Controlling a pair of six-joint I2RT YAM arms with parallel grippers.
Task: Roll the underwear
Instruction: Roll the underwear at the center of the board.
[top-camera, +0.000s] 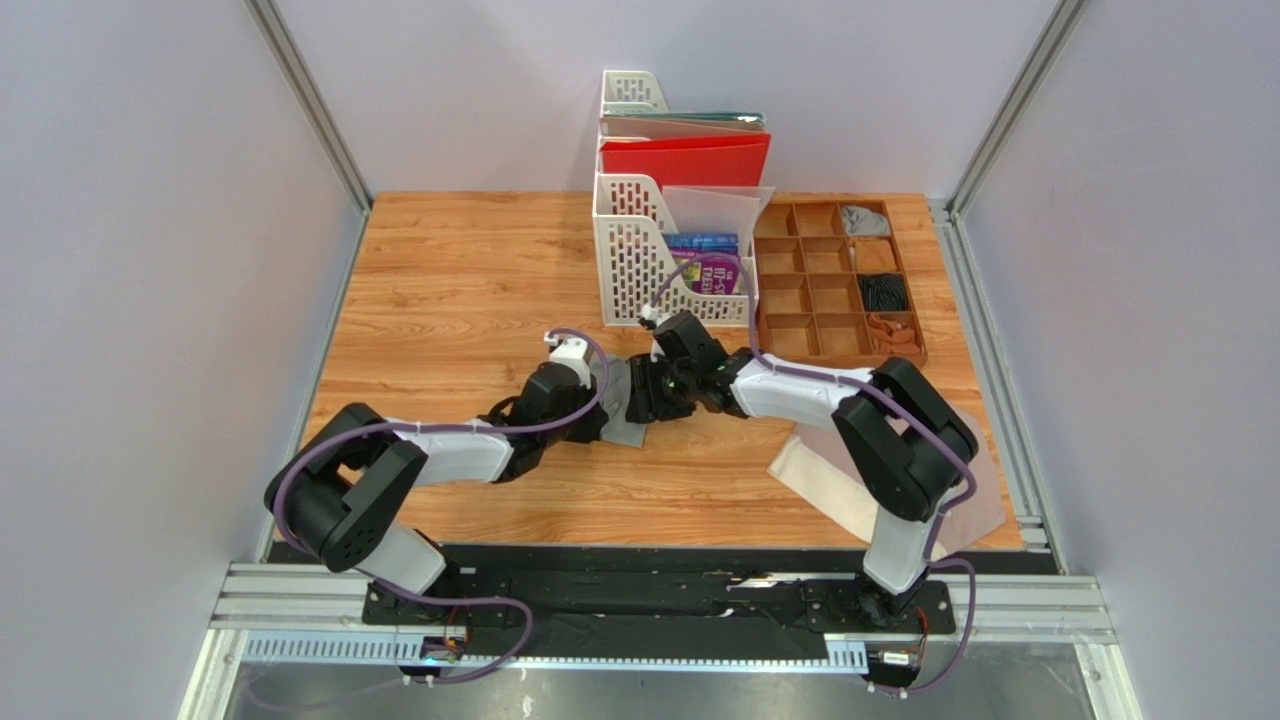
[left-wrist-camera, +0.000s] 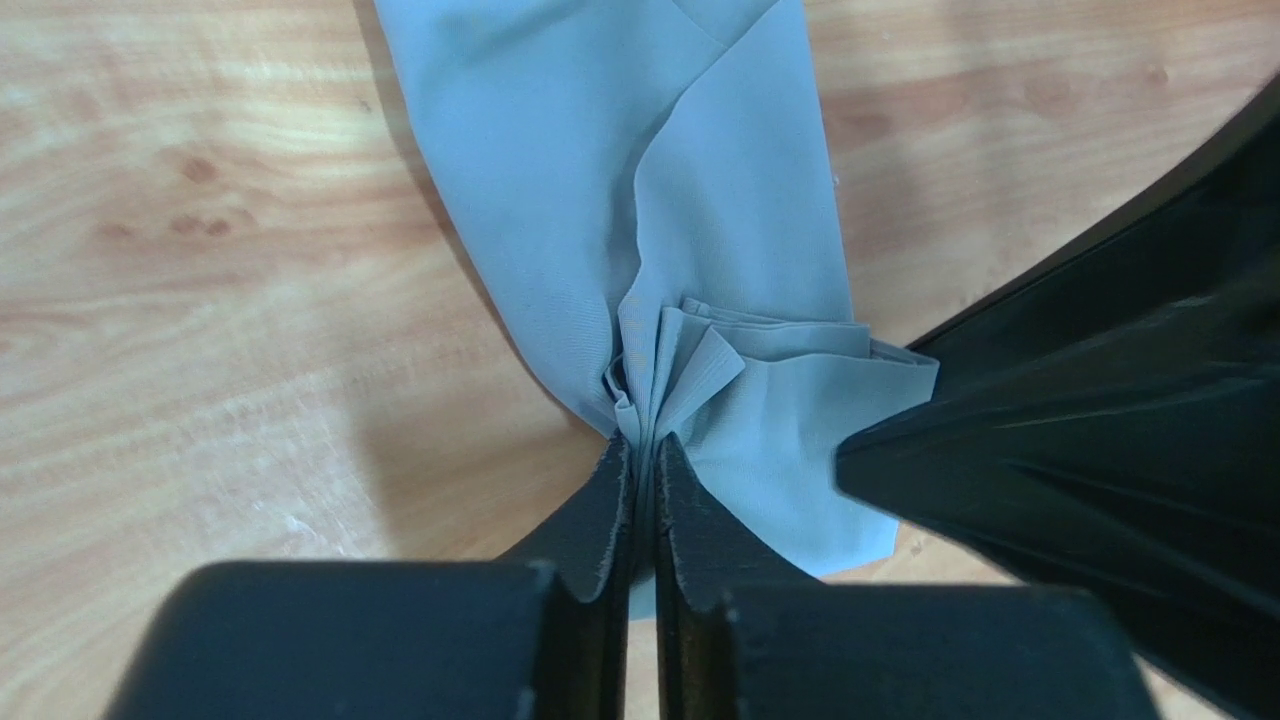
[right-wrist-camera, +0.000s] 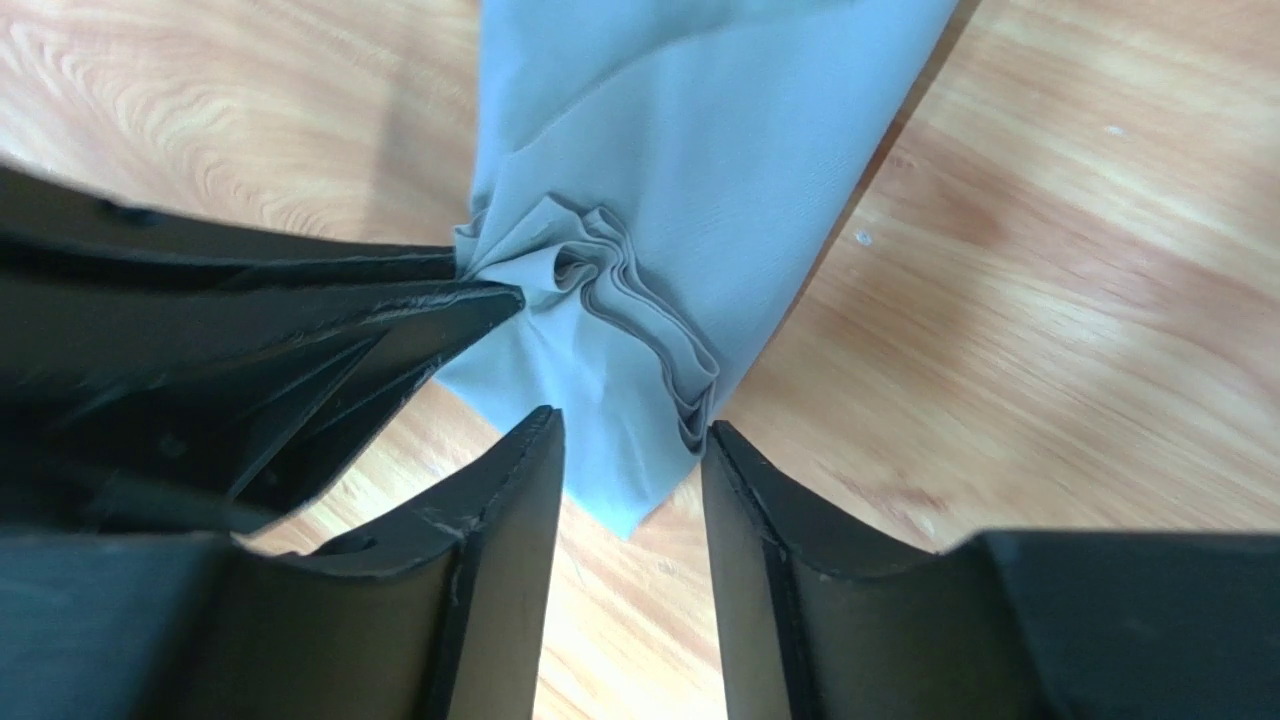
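The grey underwear (top-camera: 625, 411) lies mid-table as a long folded strip, bunched into pleats at its near end (left-wrist-camera: 646, 165) (right-wrist-camera: 706, 150). My left gripper (left-wrist-camera: 639, 443) (top-camera: 607, 396) is shut on that bunched end, with cloth pinched between its fingers. My right gripper (right-wrist-camera: 631, 428) (top-camera: 652, 393) faces it from the other side, open. Its fingers straddle the strip's corner without gripping it. A black finger of the right gripper (left-wrist-camera: 1082, 435) shows in the left wrist view. Pale pinkish and cream cloths lie flat at the front right, partly under the right arm.
Two white file racks (top-camera: 649, 278) with a red folder (top-camera: 685, 156) stand at the back centre. A brown compartment tray (top-camera: 819, 323) holding small dark and grey items sits to their right. Metal rails and grey walls border the wooden table (top-camera: 451, 285).
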